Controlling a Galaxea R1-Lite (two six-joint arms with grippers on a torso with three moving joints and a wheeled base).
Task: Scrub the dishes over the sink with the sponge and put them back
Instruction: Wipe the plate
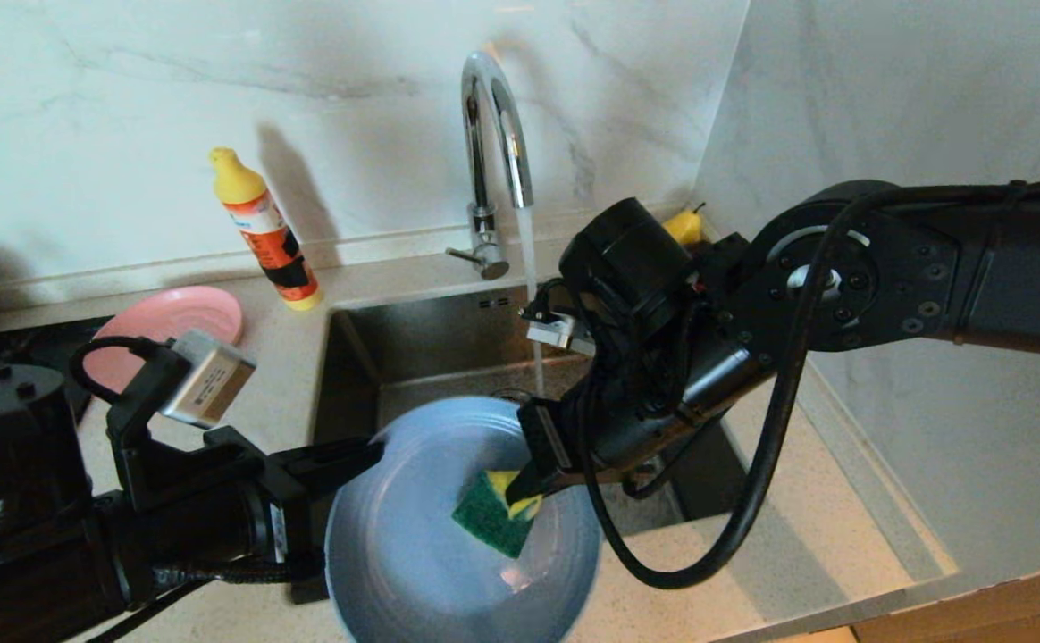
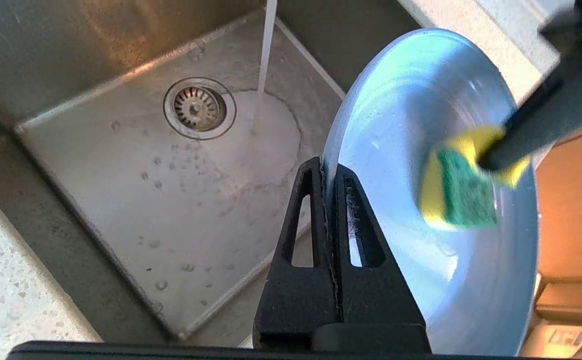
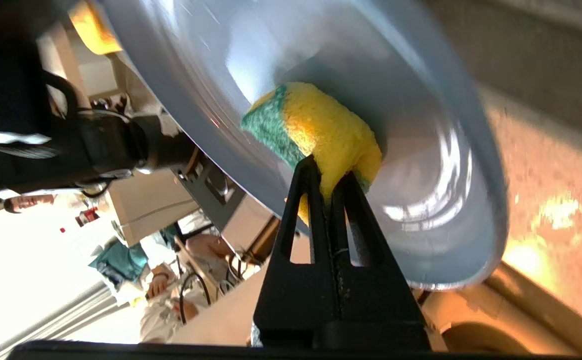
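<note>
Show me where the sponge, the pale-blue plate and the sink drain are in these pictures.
sponge (image 1: 489, 516): head view, on its green scouring face.
pale-blue plate (image 1: 404, 554): head view, on the bare inner surface left of the sponge.
drain strainer (image 2: 199, 107): left wrist view, on the middle of the round metal grid.

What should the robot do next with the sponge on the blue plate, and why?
Probably slide the sponge across the blue plate. The right gripper is shut on the sponge, pressing its green face on the plate's inside. The left gripper pinches the plate's rim, tilted over the sink. Most of the plate lies beyond the sponge, so more wiping seems due.
</note>
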